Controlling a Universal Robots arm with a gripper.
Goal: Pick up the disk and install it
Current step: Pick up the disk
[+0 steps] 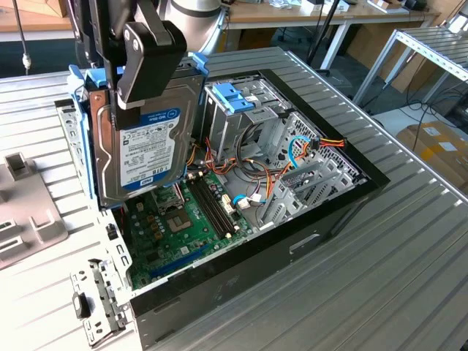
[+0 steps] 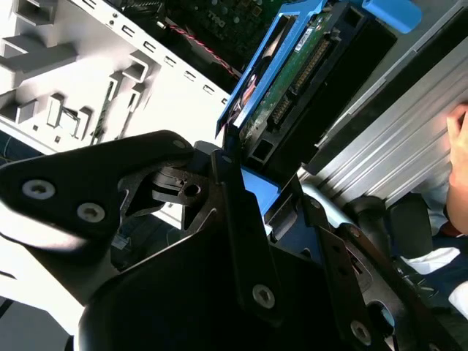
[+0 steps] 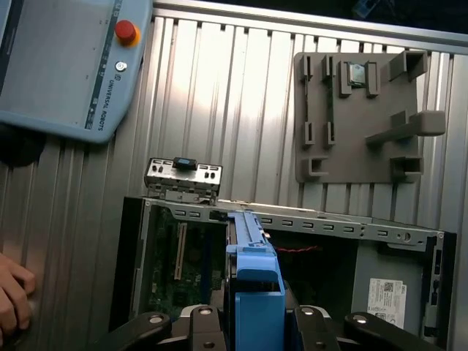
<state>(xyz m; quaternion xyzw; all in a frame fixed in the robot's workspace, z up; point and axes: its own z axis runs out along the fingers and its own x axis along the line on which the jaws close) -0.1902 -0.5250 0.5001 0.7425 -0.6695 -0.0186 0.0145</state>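
Note:
The disk (image 1: 142, 146) hangs upright on edge over the exterior view's left part of the open computer case (image 1: 351, 197). It is grey metal with a white-and-blue label and blue side rails. My gripper (image 1: 142, 91) is shut on its upper end, with a black finger (image 1: 150, 55) against the labelled face. In the second wrist view the disk (image 2: 289, 80) shows its connector edge beyond my gripper (image 2: 263, 186). The first wrist view looks down along the blue rail (image 3: 252, 270) between the fingers (image 3: 201, 322).
Inside the case lie a green motherboard (image 1: 168, 227), cables and a metal drive cage with a light-blue bracket (image 1: 238, 95). A grey fixture plate (image 3: 358, 110) and a metal bracket (image 3: 183, 175) lie on the ribbed table. A teach pendant (image 3: 66, 66) and a person's hand (image 3: 11, 292) are close.

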